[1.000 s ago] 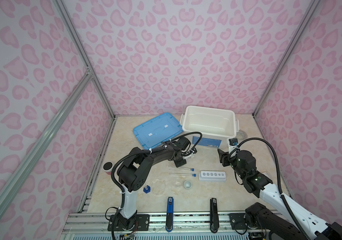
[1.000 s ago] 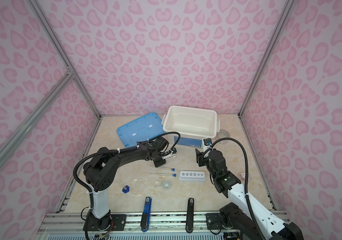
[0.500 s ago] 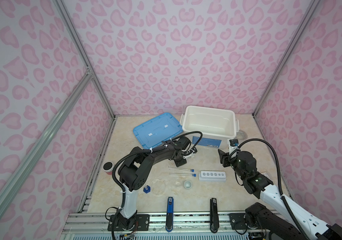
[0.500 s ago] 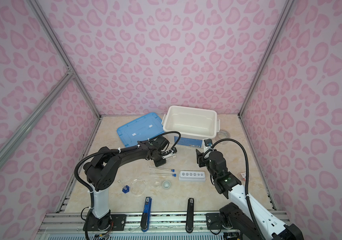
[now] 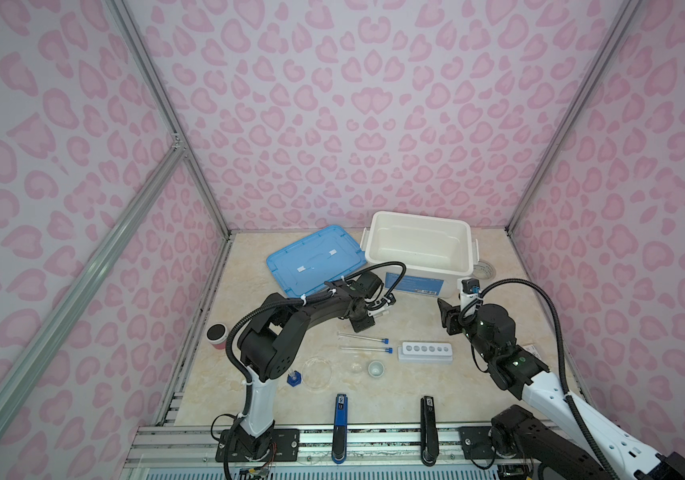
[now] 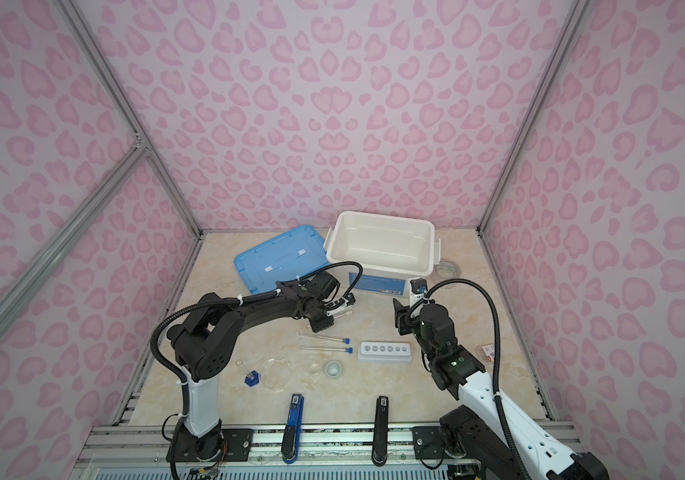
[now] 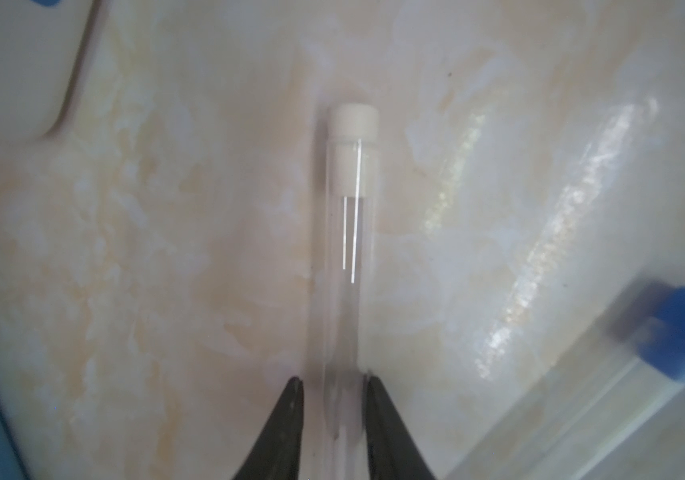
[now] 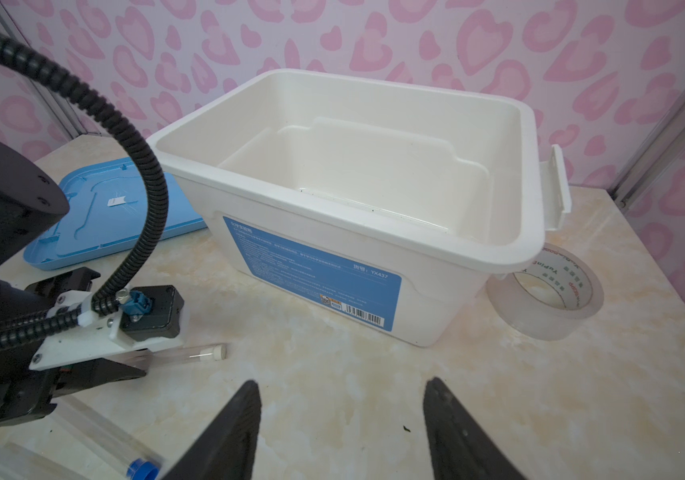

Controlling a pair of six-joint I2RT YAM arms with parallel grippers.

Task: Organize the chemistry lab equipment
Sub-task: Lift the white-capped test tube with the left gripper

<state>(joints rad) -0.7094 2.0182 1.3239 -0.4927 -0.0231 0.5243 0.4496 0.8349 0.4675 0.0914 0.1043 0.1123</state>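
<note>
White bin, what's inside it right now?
The white bin shows bare floor and a faint clear streak by its near wall, perhaps a tube. That wall hides the floor's nearest strip.

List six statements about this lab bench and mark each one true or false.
1. The white six-hole rack holds no tubes. True.
2. Both thin clear blue-capped tubes lie inside the white plastic bin. False: they lie on the table beside the rack.
3. The right gripper is open, nothing between its jaws. True.
4. The flat blue lid covers the bin. False: it lies on the table beside it.
5. The left gripper straddles a thin clear white-capped tube. True.
6. The small white cup lies on its side. False: it stands upright.
</note>
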